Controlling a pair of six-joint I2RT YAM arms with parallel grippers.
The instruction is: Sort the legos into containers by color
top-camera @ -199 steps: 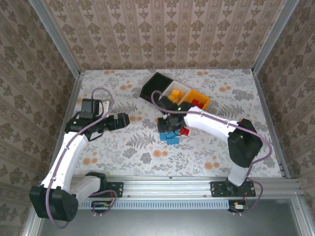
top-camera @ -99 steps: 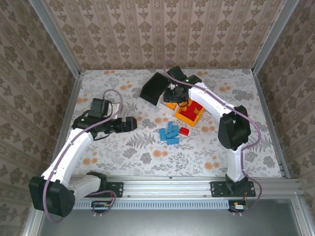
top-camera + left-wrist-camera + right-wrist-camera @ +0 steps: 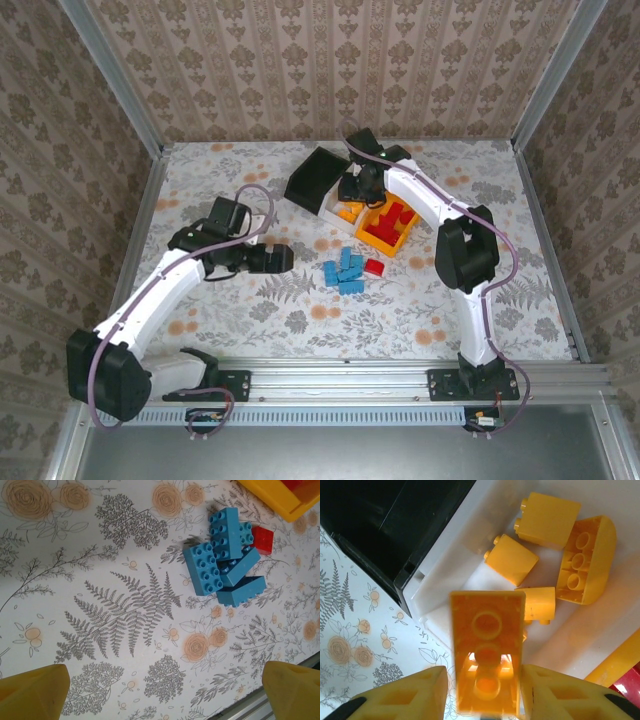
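Brick, orange, blurred, underside in view, between right gripper fingers, grip unclear; left gripper agape.

Orange legos in white bin; blue legos heaped nearby.

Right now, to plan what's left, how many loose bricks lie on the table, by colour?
blue bricks: 5 (piled closely, so possibly off by one)
red brick: 1
Total: 6
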